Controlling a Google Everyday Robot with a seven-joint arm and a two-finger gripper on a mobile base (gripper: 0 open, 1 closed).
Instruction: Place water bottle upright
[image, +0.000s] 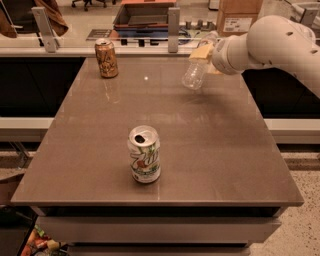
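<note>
The water bottle (195, 71) is clear ribbed plastic and hangs tilted above the far right part of the brown table (210, 140), bottom end pointing down-left. My gripper (204, 54) is shut on the bottle's middle and holds it off the surface. The white arm comes in from the upper right. The bottle's cap shows above the gripper.
A white-green soda can (144, 154) stands upright near the table's front centre. A gold-brown soda can (106, 58) stands at the far left corner. Beyond the far edge are a counter rail with posts (173, 22) and a cardboard box (238, 15).
</note>
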